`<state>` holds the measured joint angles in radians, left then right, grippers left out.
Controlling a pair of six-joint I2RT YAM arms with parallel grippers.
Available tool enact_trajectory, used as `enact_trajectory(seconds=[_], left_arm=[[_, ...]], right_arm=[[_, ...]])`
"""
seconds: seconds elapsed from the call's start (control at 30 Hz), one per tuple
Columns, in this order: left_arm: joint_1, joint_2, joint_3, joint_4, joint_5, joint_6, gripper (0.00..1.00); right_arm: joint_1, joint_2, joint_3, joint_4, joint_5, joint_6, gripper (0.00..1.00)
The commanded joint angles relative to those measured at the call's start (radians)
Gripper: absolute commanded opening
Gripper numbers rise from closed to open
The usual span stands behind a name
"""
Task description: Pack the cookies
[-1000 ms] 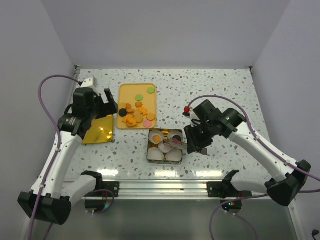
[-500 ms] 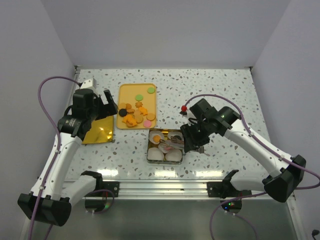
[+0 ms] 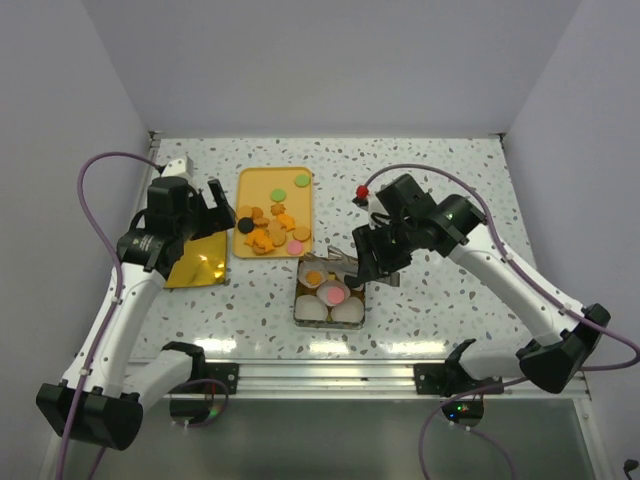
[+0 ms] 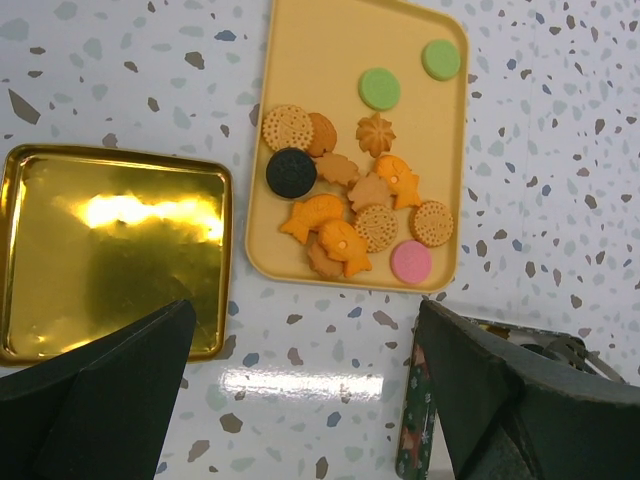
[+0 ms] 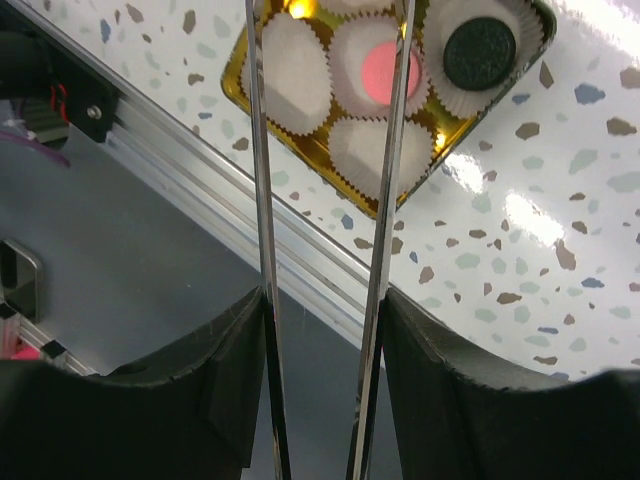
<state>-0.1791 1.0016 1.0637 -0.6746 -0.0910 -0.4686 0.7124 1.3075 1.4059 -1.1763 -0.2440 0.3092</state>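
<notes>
- Right gripper (image 5: 322, 315)?
- I have it clamped on the tongs (image 5: 258, 150), tips apart and empty above the tin (image 5: 330, 172).
- Cookies (image 4: 345, 215)?
- Mostly on the tray (image 4: 330, 60), 10 o'clock from my tongs. My left gripper (image 4: 305, 330) gapes, nearer them.

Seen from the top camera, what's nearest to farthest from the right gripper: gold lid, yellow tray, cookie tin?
1. cookie tin, just below-left of the right gripper and its tongs.
2. yellow tray, farther up-left.
3. gold lid, far left.
</notes>
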Motion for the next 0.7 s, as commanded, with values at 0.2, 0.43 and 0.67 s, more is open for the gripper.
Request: enact_trajectory(seconds=[0.2, 0.43, 0.67], left_arm=[[0.003, 0.0, 0.032, 0.026, -0.03, 0.012, 1.0], [0.003, -0.011, 0.039, 0.018, -0.023, 0.002, 1.0], [0.003, -0.044, 0.028, -0.008, -0.033, 0.004, 1.0]], right_arm=[[0.002, 0.16, 0.235, 0.004, 0.037, -0.041, 0.51], [0.005, 0.366, 0.456, -0.003, 0.051, -0.058, 0.5], [0.065, 0.562, 0.64, -0.036, 0.069, -0.067, 0.49]])
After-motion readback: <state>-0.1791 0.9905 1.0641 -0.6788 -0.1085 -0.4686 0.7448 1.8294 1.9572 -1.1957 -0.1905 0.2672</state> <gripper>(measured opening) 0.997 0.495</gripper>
